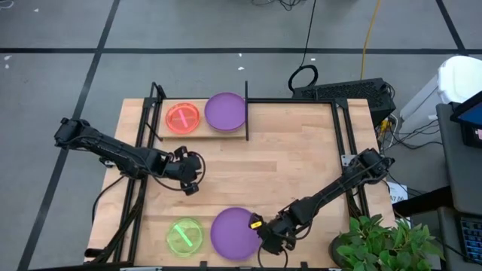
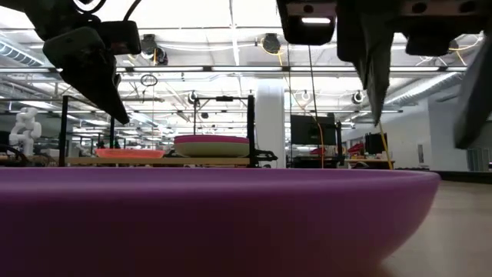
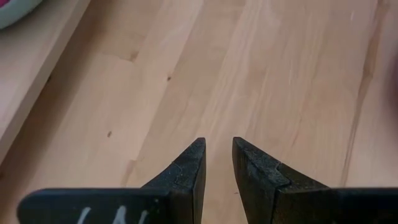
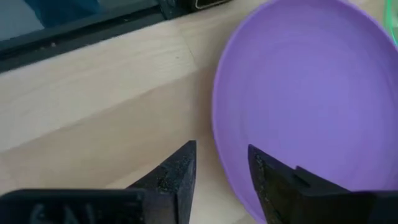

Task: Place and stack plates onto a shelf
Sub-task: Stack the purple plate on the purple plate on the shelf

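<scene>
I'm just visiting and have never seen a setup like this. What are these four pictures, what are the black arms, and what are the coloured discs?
It is a robot with two dark arms at a wooden table, each ending in a two-finger gripper. One camera looks down from above, one sits at table height, and one rides on each wrist. The discs are plastic plates. A red plate and a purple plate already sit on the shelf, a small wooden board at the far side. A green plate and a second purple plate lie on the near edge. The right gripper is at that purple plate's rim, fingers apart, one on each side of it. The left gripper hangs over bare wood, holding nothing.
</scene>
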Robot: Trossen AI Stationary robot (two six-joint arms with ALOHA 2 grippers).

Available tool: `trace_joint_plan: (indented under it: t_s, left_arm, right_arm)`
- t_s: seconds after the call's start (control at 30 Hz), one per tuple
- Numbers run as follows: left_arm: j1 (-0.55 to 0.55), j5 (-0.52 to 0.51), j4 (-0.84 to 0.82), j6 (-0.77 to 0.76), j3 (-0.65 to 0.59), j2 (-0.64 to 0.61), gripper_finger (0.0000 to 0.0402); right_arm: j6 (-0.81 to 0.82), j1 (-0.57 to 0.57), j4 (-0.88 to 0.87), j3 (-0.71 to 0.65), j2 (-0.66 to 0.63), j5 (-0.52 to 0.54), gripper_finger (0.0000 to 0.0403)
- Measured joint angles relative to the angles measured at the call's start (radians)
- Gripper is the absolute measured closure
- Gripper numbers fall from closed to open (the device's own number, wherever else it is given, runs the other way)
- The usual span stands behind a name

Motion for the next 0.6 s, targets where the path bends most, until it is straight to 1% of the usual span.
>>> trace_joint_plan:
  t_s: [0.2,0.37,0.47,0.6]
  left_arm:
    - [0.000,0.000,0.017,0.057,0.000,0.000,0.0316]
    - [0.000,-0.001,0.014,0.062,0.000,0.000,0.0316]
    - [0.000,-0.001,0.014,0.061,0.000,0.000,0.0316]
    - [0.001,-0.001,0.013,0.064,0.000,0.001,0.0316]
  right_arm:
    - [-0.109,-0.023,0.006,-0.012,0.032,0.007,0.0286]
    - [-0.211,-0.042,0.005,-0.011,0.080,0.009,0.0302]
    - [-0.283,-0.051,0.008,-0.011,0.085,0.031,0.0322]
    - [-0.344,-0.062,0.004,-0.011,0.086,0.048,0.0362]
